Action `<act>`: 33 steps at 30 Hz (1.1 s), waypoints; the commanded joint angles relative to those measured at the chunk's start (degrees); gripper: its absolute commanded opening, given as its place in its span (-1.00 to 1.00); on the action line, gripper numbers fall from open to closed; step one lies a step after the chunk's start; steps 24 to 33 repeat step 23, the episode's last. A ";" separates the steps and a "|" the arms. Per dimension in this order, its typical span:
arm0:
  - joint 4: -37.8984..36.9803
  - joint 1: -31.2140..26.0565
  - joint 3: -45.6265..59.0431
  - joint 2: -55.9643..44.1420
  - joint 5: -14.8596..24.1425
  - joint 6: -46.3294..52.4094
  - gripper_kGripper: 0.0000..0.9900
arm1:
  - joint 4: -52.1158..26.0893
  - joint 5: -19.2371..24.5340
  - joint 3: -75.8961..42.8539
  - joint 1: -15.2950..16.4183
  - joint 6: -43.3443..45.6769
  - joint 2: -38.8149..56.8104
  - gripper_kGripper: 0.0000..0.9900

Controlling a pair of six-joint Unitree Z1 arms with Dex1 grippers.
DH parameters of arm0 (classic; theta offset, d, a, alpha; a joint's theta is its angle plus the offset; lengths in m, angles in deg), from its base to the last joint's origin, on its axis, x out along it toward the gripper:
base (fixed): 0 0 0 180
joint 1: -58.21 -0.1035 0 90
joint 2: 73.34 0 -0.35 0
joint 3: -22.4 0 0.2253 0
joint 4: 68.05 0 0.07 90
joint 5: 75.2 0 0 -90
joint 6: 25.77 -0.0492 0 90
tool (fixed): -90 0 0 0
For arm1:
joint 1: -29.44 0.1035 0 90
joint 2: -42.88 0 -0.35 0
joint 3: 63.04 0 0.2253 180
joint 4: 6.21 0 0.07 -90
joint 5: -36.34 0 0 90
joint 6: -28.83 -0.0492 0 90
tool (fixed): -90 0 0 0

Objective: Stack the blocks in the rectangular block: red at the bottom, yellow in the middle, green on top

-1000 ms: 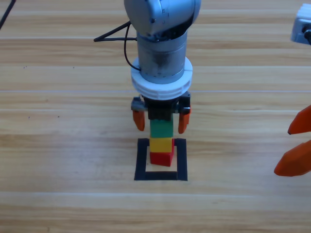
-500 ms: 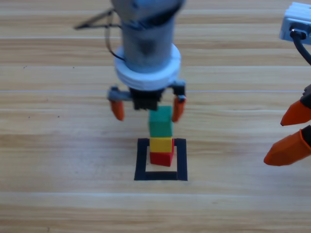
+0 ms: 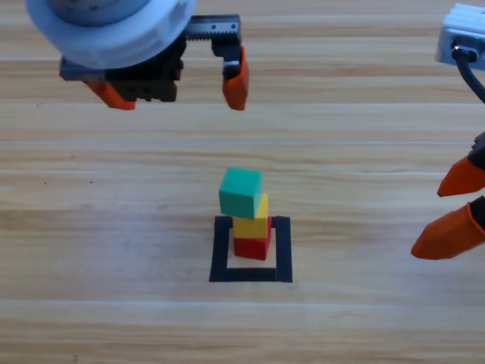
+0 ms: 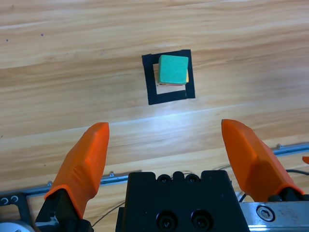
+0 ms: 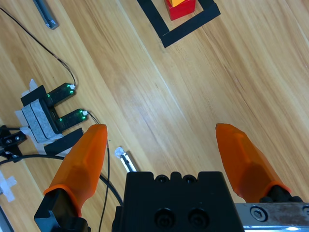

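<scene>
Now stack point(image 3: 246, 220) inside tape square point(image 3: 282, 250), green point(image 3: 241, 191) overhanging, left hand point(image 3: 174, 80) clear

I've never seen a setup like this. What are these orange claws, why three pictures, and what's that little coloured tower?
These are two robot arms at a wooden table. One picture looks down from above; the other two come from cameras on each arm's wrist. The orange claws are fingers. The left gripper is open and holds nothing, up and away from the tower. The right gripper waits open at the edge. The tower stands inside a black tape square: red cube at the bottom, yellow cube above it, green cube on top, twisted and overhanging slightly.
</scene>
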 commanded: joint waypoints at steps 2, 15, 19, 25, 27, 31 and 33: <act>-1.21 1.33 1.22 1.12 0.66 -0.65 1.00 | -0.87 0.25 -1.76 1.29 0.07 -2.27 1.00; -50.17 1.68 55.19 -23.84 1.71 -17.35 1.00 | -0.87 0.34 -2.02 1.29 0.25 -2.09 1.00; -52.63 1.68 57.91 -24.46 1.71 -18.93 1.00 | -0.87 0.25 -2.11 1.20 0.25 -2.09 1.00; -53.16 1.68 58.53 -24.46 1.62 -19.02 1.00 | -0.87 0.34 -2.11 1.29 0.25 -2.09 1.00; -53.16 1.68 58.53 -24.46 1.62 -19.02 1.00 | -0.87 0.34 -2.11 1.29 0.25 -2.09 1.00; -53.16 1.68 58.53 -24.46 1.62 -19.02 1.00 | -0.87 0.34 -2.11 1.29 0.25 -2.09 1.00; -53.16 1.68 58.53 -24.46 1.62 -19.02 1.00 | -0.87 0.34 -2.11 1.29 0.25 -2.09 1.00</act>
